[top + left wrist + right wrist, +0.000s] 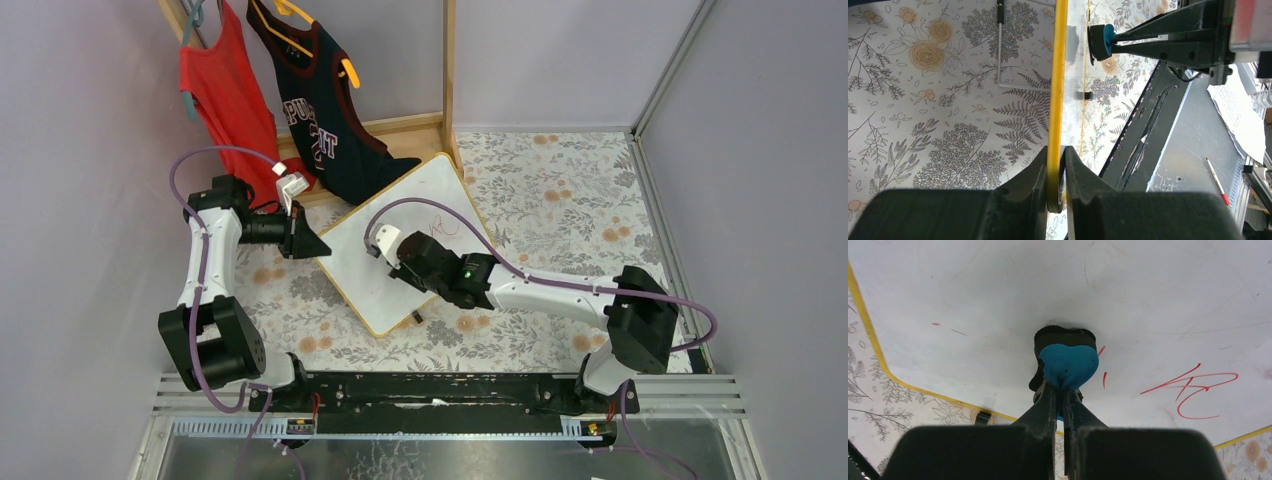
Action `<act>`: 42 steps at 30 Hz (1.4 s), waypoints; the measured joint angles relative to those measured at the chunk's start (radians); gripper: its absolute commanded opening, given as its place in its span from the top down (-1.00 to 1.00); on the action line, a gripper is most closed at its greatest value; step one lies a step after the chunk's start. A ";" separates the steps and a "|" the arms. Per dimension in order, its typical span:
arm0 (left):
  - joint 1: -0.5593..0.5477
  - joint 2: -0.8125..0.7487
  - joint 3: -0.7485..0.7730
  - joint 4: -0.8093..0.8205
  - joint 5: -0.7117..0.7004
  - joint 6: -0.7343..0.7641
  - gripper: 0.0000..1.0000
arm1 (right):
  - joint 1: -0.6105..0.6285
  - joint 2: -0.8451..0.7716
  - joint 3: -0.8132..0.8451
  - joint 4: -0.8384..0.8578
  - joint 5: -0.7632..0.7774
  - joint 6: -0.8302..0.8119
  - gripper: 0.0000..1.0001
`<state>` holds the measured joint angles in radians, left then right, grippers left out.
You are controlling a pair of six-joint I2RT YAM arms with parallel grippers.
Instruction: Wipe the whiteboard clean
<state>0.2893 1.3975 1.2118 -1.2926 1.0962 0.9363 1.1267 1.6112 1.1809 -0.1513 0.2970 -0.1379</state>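
Observation:
The whiteboard is propped at a tilt over the floral cloth, its yellow-looking frame edge running up the left wrist view. My left gripper is shut on that edge at the board's left corner, fingers on either side of it. Against the board face, my right gripper is shut on a blue eraser whose black felt presses the surface. Red handwritten marks lie just right of the eraser. The same eraser also shows in the left wrist view.
A red shirt and a dark jersey hang on hangers behind the board, beside a wooden post. Floral tablecloth spreads to the right. Walls close in on both sides. A pen lies on the shelf below the table edge.

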 measured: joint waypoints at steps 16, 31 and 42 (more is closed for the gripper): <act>-0.001 0.000 0.000 -0.002 -0.005 -0.006 1.00 | -0.169 -0.048 -0.090 0.065 0.021 -0.011 1.00; -0.001 0.000 0.000 -0.003 -0.009 -0.005 1.00 | -0.198 -0.059 -0.065 0.066 0.027 -0.007 1.00; -0.001 0.000 0.000 -0.002 -0.009 -0.005 1.00 | 0.015 0.030 -0.005 0.025 0.000 0.003 1.00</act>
<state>0.2886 1.3975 1.2114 -1.2949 1.0870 0.9314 1.1416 1.6409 1.1755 -0.1261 0.2974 -0.1345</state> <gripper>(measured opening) 0.120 0.037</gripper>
